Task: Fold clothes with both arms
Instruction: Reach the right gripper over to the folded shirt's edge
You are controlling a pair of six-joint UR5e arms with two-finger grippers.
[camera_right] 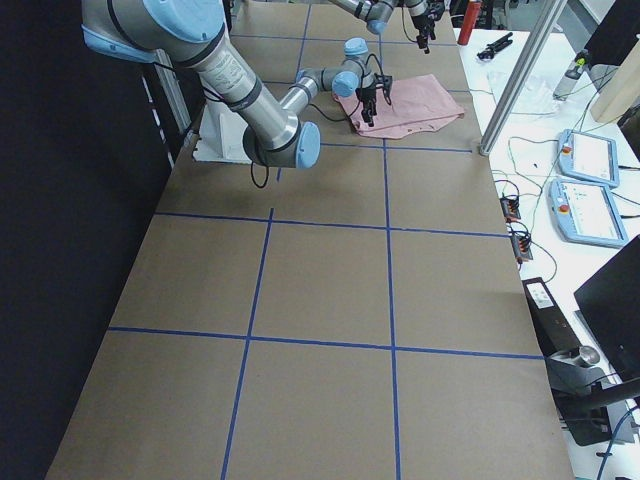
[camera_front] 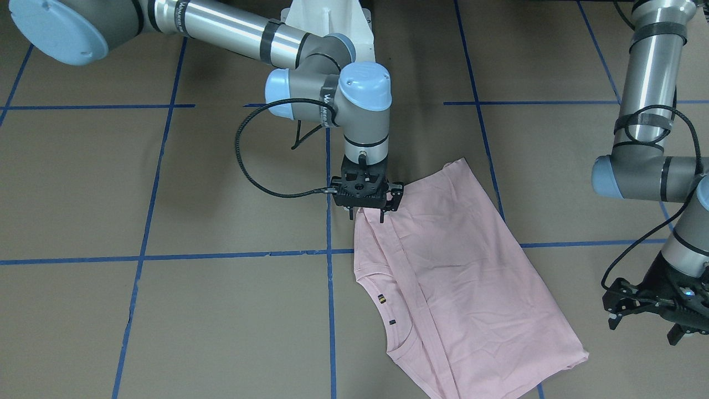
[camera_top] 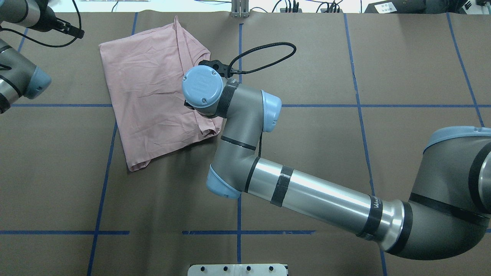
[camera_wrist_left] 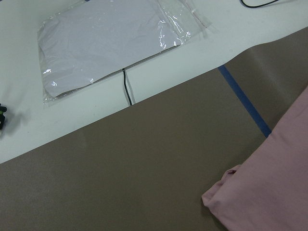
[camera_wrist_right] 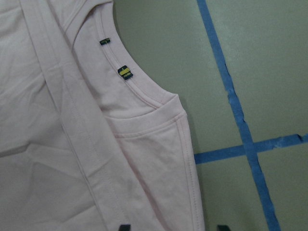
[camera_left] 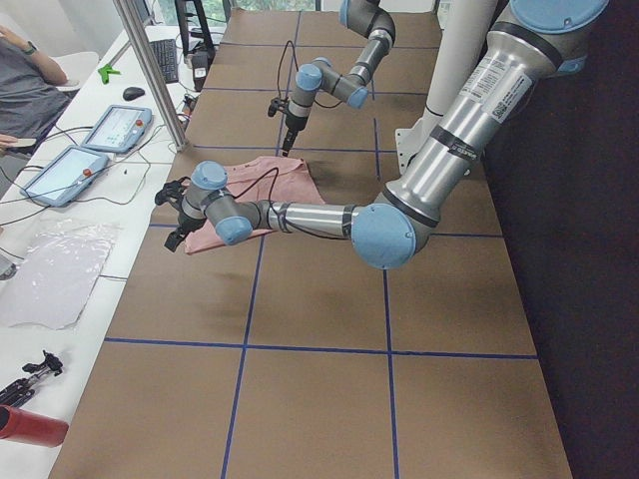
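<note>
The pink T-shirt (camera_front: 460,277) lies flat on the table (camera_front: 221,194), left of centre, light and limp I judge, best pinched at a hem; my right gripper (camera_front: 366,215) hangs fingers-apart over its edge, left gripper (camera_front: 644,330) likewise spread, just beside it.

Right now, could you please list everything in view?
Table: one, brown, blue tape grid.
T-shirt: one, pale pink, partly folded, on the table's far-left part.
Collar tags: two, dark, at the neckline.
Plastic bag: one, clear, on the white side bench.
Control tablets: two, grey, on that bench.
Person: one, grey shirt, beside the bench.
Pedestal: one, white, at the table's robot side.
Arms: two, silver-grey, reaching over the table.
Right gripper: one, black, open, over the shirt's edge.
Left gripper: one, black, open, beside the shirt.
</note>
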